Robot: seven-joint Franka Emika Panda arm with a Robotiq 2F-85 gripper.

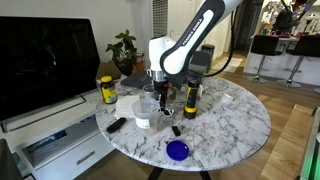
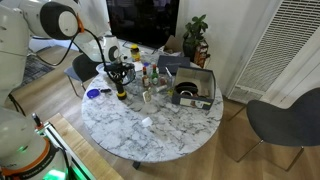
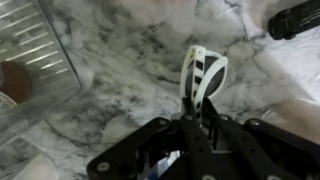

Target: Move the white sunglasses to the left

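**Tool clamped on the sunglasses over the counter's middle**

In the wrist view the tool has its fingers drawn close together on the lower end of the sunglasses. They stand up from the fingertips, white frame and dark lenses facing the camera, with bare marble behind them. Whether they are clear of the counter or touching it cannot be told. In one exterior view the sunglasses are too small to make out at the tool.

In an exterior view the tool points down over the inner part of the counter, nearer the far edge than the near one. A black and yellow flashlight stands just beside it, and a white cup sits near it on the opposite side. Further out, a black marker lies toward the counter's edge and a yellow jar stands close to the same edge. A blue disc lies flat near the near edge, well apart from the tool.

In an exterior view the tool is over the counter's far part, the disc lies by the edge beside it, and a black tray sits near the opposite edge.
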